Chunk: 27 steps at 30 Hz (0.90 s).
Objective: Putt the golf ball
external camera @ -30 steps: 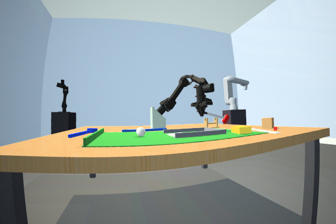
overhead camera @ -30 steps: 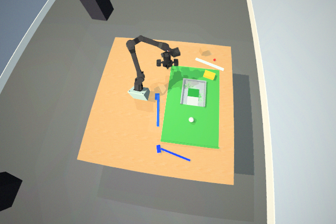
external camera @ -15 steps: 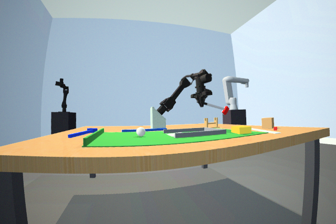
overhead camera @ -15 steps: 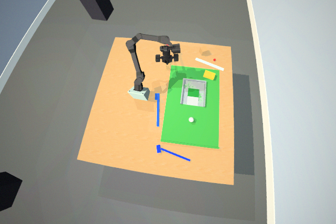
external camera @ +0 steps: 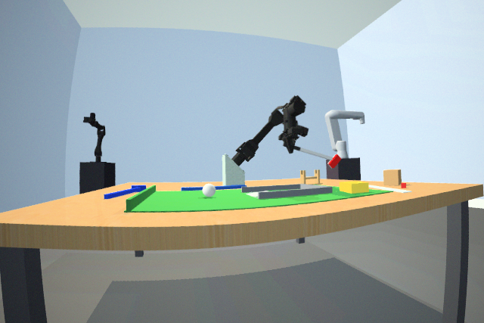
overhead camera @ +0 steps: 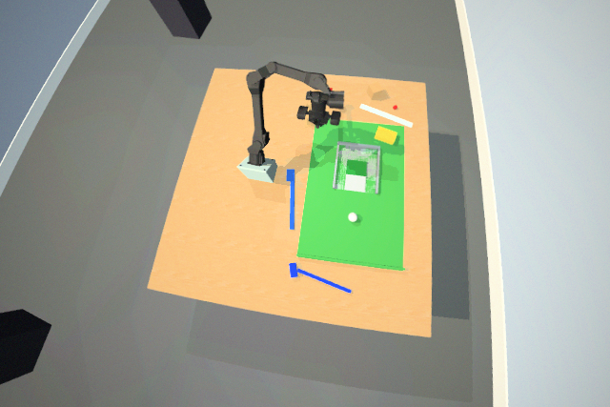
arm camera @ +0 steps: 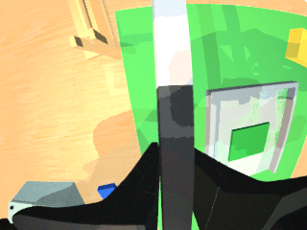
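Observation:
The gripper point(external camera: 290, 150) point(arm camera: 176, 149) is shut on the dark grip of the red putter point(external camera: 334, 161) point(arm camera: 174, 53). It holds the putter in the air, above the wooden stand and the far end of the green mat point(overhead camera: 344, 245) point(external camera: 175, 203). The pale shaft slopes down to the red head in the exterior view; the head is out of the wrist view. The white golf ball point(overhead camera: 353, 217) point(external camera: 209, 190) rests on the mat, in front of the white ramp point(overhead camera: 355, 183). The dark raised green point(overhead camera: 356, 167) point(arm camera: 249, 141) lies behind the ramp, inside a grey three-sided wall point(overhead camera: 378, 171) point(arm camera: 209, 120).
One blue putter point(overhead camera: 292, 205) lies beside the mat and another blue putter point(overhead camera: 324, 280) beyond its near end. A yellow block point(overhead camera: 385, 134) point(external camera: 353, 187) sits on the mat. The wooden stand point(external camera: 309, 178), a white bar point(overhead camera: 385, 115), a tan block point(external camera: 392, 177) and a red cube point(overhead camera: 395, 107) point(external camera: 403, 185) are at the far end.

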Tool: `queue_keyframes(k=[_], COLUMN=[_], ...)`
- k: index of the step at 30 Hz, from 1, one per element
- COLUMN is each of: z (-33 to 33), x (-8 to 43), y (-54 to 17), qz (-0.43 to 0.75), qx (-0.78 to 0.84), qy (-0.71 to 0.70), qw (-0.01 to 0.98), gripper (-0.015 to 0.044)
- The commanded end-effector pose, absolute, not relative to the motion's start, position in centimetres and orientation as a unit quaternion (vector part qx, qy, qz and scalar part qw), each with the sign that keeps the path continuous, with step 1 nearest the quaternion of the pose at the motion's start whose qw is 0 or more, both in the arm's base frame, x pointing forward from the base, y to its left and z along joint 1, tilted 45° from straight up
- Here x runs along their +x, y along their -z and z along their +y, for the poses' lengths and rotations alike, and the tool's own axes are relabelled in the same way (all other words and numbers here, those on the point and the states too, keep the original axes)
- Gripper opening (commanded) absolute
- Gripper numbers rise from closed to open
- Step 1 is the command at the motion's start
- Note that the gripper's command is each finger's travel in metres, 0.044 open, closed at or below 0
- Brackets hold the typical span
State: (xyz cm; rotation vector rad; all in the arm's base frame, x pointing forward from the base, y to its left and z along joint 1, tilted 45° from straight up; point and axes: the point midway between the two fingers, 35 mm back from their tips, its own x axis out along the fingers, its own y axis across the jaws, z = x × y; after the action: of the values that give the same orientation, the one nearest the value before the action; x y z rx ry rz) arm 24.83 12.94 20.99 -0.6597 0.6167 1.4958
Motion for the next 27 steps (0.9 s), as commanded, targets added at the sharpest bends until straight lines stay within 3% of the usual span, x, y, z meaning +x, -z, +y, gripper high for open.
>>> queue_keyframes(k=[1,27], z=[11.7,0.0], x=[26.5,34.2], y=[-20.1,-10.5], qz=[0.298,0.481], qx=[-0.272,-0.113], qy=[-0.640,-0.510], qw=[0.654,0.705], gripper=[0.0000,0.0000])
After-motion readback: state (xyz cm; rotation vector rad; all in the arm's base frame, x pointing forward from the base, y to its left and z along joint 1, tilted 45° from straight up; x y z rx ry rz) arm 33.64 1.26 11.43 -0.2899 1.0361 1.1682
